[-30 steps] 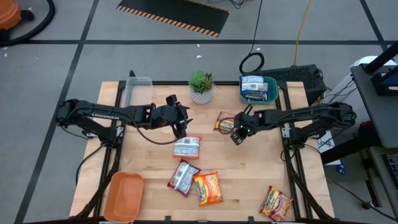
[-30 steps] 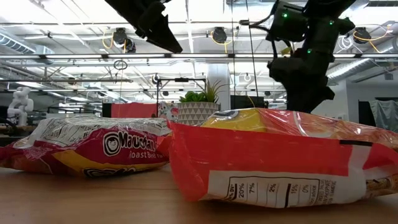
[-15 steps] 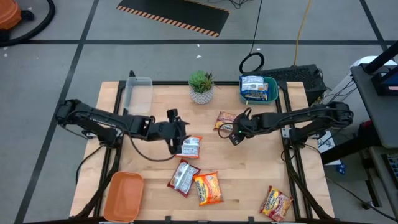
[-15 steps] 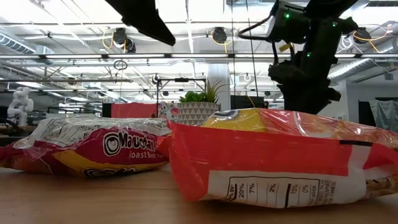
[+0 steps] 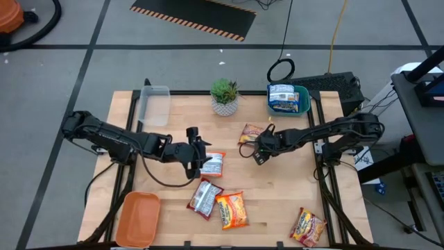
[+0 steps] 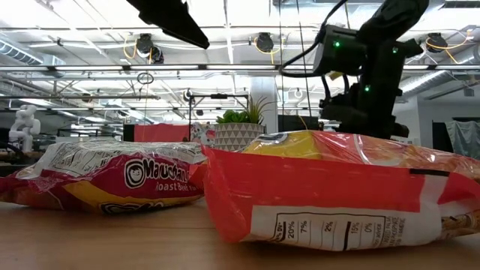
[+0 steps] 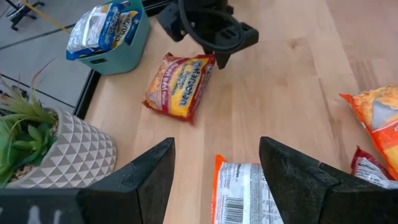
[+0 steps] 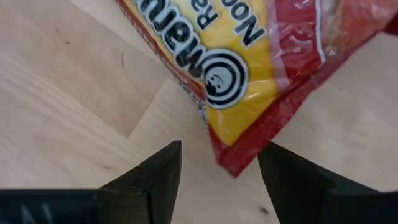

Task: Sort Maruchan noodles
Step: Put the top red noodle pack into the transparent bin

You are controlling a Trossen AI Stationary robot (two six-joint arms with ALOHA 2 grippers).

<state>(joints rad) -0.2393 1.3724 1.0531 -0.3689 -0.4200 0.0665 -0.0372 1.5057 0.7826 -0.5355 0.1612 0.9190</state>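
Watching both arms close in on packets near the potted plant [image 5: 224, 96]. Over the last second the left gripper [image 5: 198, 154] has slid away from the plant toward the red-silver packet [image 5: 211, 164] lying just below it, mid-table; the right gripper [image 5: 257, 148] has come down over the red-yellow packet [image 5: 250, 132] beside the plant, and its jaws have spread. I read that as two pick-ups being lined up, neither packet gripped yet.

Left gripper: released, fingers [image 7: 149, 177] spread, the barcode end of the red-silver packet [image 7: 249, 193] lying between them. Right gripper: released too, its fingers [image 8: 149, 174] straddling the red corner of the red-yellow packet [image 8: 249, 68], not touching that I can see.

Two blue packets [image 5: 283, 96] already sit in the teal tray [image 5: 303, 103] beyond the plant. Three others lie loose farther from the plant, toward the near edge; orange tray [image 5: 137, 219] holds nothing.

View differences: right wrist gives the corner alignment the high view cannot. Left wrist shows the right gripper [image 7: 214, 53] hanging over its packet [image 7: 179, 87]. Low view is blocked by two near packets; neither target shows there
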